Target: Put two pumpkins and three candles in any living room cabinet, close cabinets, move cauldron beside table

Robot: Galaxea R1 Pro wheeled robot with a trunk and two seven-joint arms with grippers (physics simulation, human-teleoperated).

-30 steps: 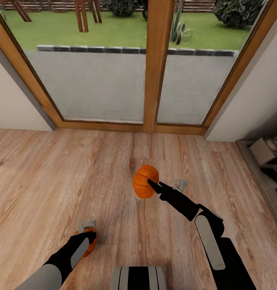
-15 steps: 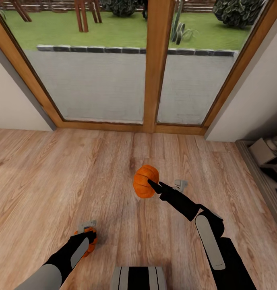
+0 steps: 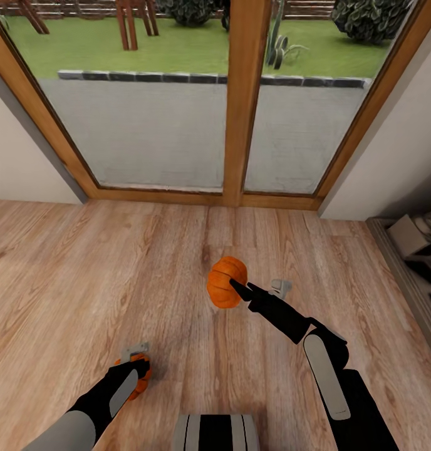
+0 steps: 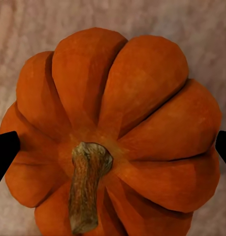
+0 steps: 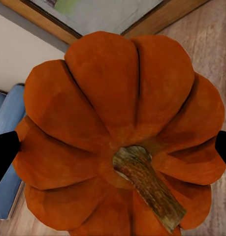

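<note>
Pumpkins are gripped, one per tool: right tool (image 3: 235,289) holds its pumpkin (image 3: 226,282) ahead above the floor (image 3: 84,282); left tool (image 3: 135,361) clamps the other pumpkin (image 3: 142,383) lower, nearer the body.

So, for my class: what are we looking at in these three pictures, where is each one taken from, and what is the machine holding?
It is a simulated two-armed robot. The wide picture comes from a camera on its head, looking down over both arms at a wooden floor in front of a glass door. The other two come from cameras near each hand, looking along its fingers. The left hand grips one pumpkin, low by the floor. The right hand holds the other pumpkin further forward. In each close-up, the black shapes at the picture's sides are the fingers against the pumpkin.
</note>
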